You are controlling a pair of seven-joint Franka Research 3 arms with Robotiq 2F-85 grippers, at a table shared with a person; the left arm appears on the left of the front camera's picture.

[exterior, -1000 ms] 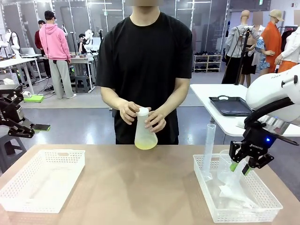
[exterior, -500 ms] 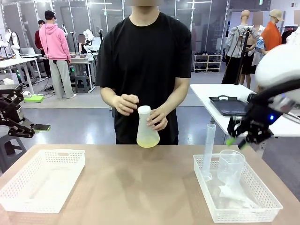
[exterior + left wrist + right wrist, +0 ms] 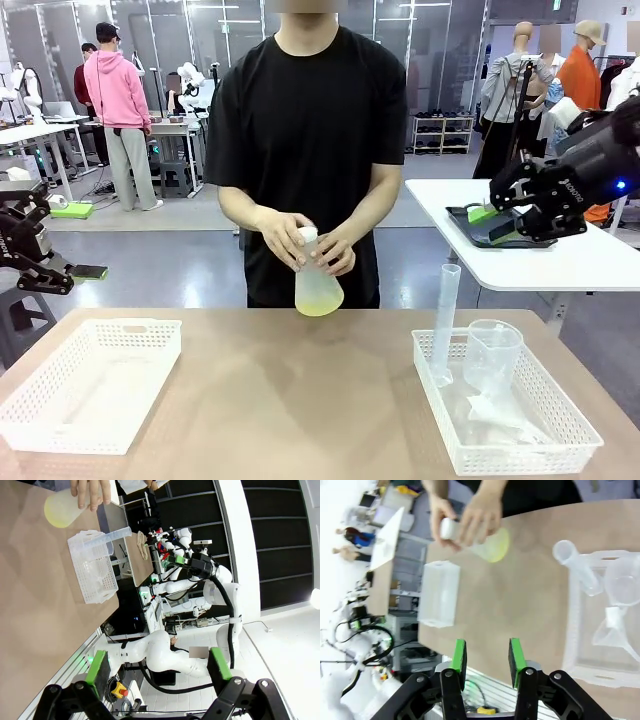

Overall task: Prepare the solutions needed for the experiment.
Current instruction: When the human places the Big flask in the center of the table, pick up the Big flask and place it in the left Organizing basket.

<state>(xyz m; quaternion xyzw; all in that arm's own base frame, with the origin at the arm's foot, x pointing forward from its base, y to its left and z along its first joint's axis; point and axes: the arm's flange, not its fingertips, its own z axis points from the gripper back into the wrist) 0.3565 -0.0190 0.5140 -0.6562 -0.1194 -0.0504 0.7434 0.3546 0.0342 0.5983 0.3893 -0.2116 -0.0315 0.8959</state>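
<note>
Hands (image 3: pixel 283 238) grip the flask (image 3: pixel 318 280) neck; a loose stopper (image 3: pixel 306 235) could spill the solutions (image 3: pixel 318 304) if shaken.

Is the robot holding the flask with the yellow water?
No, the person's hands hold the flask with the yellow-green liquid.

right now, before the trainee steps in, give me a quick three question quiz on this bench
1. True or false: the right tool holds nothing.
2. Who holds the flask of yellow-green solution? A. the person's hands B. the right tool C. nobody
3. Fill in: the graduated cylinder sits beside the beaker in the basket on the robot's ___ side.

Key: 1 true; 2 A; 3 right.
</note>
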